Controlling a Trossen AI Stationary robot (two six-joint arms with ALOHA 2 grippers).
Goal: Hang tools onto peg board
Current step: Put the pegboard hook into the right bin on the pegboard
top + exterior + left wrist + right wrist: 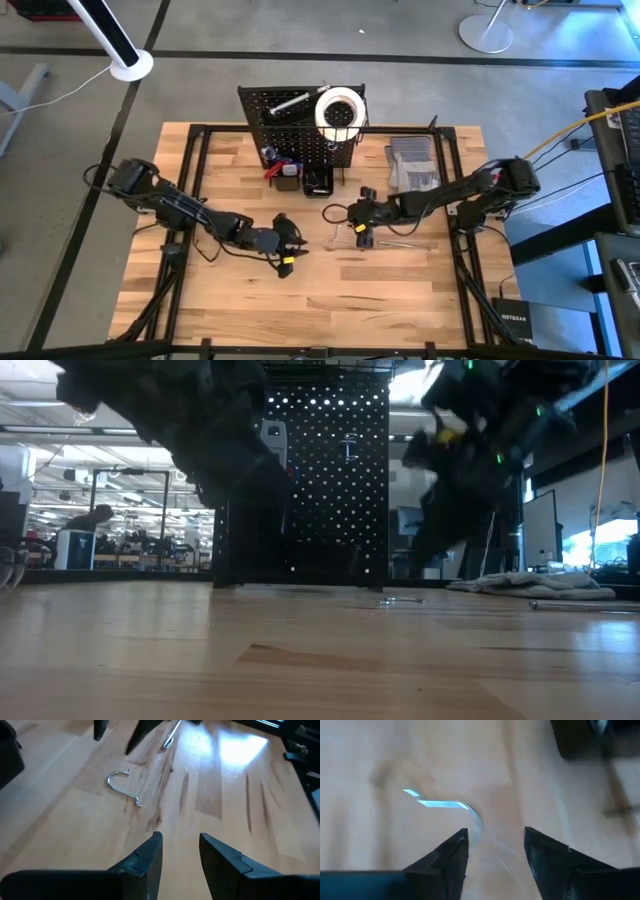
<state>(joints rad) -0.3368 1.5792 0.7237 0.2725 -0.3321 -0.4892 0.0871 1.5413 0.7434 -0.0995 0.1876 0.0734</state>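
The peg board [300,130] stands upright at the table's far middle, with a white tape roll [340,110] and a silver tool [290,103] near its top. Red-handled pliers [280,165] sit at its foot. A small silver metal hook [122,785] lies flat on the wood between my two grippers; it shows blurred in the right wrist view [445,805]. My right gripper [362,232] hangs open just above it, pointing steeply down. My left gripper [180,850] stands open on the hook's near-left side, nothing between its fingers.
Grey gloves [412,165] lie at the far right of the table. A thin silver rod [405,243] lies on the wood to the right of the hook. Two small black bins [318,182] sit at the board's foot. The near half of the table is bare wood [320,310].
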